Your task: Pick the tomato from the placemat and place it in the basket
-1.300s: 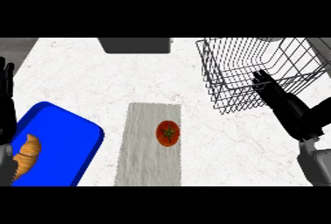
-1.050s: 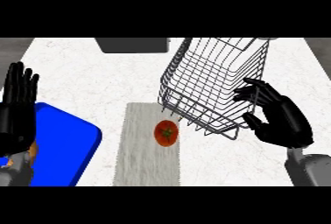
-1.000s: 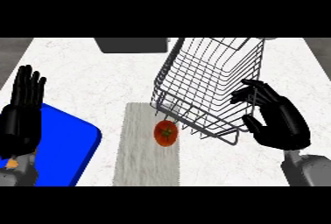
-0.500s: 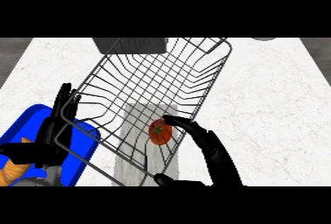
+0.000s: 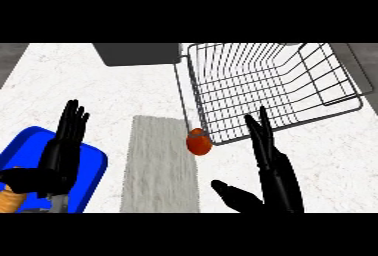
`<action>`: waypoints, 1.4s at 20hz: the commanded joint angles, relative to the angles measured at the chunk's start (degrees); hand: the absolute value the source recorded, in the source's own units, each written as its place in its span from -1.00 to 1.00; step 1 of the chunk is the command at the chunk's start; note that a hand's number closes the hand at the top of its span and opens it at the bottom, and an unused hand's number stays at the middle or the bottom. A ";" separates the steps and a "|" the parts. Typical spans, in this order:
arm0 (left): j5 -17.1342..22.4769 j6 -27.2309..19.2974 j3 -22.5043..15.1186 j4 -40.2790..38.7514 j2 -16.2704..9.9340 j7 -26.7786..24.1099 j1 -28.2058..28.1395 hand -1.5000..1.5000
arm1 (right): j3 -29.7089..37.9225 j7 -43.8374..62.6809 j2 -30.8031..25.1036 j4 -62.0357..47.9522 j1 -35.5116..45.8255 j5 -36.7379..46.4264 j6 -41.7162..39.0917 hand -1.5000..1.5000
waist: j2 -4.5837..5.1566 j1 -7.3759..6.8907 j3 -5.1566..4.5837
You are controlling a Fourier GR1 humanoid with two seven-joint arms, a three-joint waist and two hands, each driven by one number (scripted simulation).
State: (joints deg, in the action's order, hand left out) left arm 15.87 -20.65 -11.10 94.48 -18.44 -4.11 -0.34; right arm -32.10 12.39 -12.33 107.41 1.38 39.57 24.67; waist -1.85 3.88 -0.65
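A red tomato (image 5: 198, 142) lies at the right edge of the grey placemat (image 5: 159, 165), touching the near left corner of the wire basket (image 5: 272, 85). The basket sits flat on the counter at the upper right and holds nothing I can see. My right hand (image 5: 273, 175) is open, fingers straight and pointing toward the basket, just right of the tomato and not touching it. My left hand (image 5: 60, 155) is open with fingers up, over the blue plate at the lower left.
A blue plate (image 5: 88, 170) at the lower left carries a croissant (image 5: 9, 201) that shows at the left edge. A grey box (image 5: 139, 53) stands at the back, left of the basket. White marble counter (image 5: 66, 85) lies to the far left.
The basket has swung from tilted low over the placemat back to flat at the upper right. The tomato has shifted to the placemat's right edge. My right hand has moved and straightened.
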 commanded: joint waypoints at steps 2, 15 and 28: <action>-0.38 -0.15 -0.72 1.28 0.05 0.77 -0.52 0.00 | -0.98 16.17 -7.36 7.39 -0.83 9.33 -13.57 -1.00 | 0.32 -0.55 -0.06; -2.15 0.55 -2.04 1.68 1.90 1.40 0.44 0.00 | -12.91 55.44 10.91 19.08 15.11 13.08 -47.46 -1.00 | 1.63 -4.12 0.55; -1.06 5.25 1.57 -0.34 2.12 -0.02 0.59 0.00 | -10.82 48.40 12.28 10.17 11.79 16.31 -41.79 -1.00 | 1.80 -4.01 0.63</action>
State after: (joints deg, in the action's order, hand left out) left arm 13.21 -18.66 -12.12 94.82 -15.07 -2.57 1.53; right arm -41.27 57.28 -0.80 120.25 15.45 55.28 -18.03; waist -0.59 -0.05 -0.10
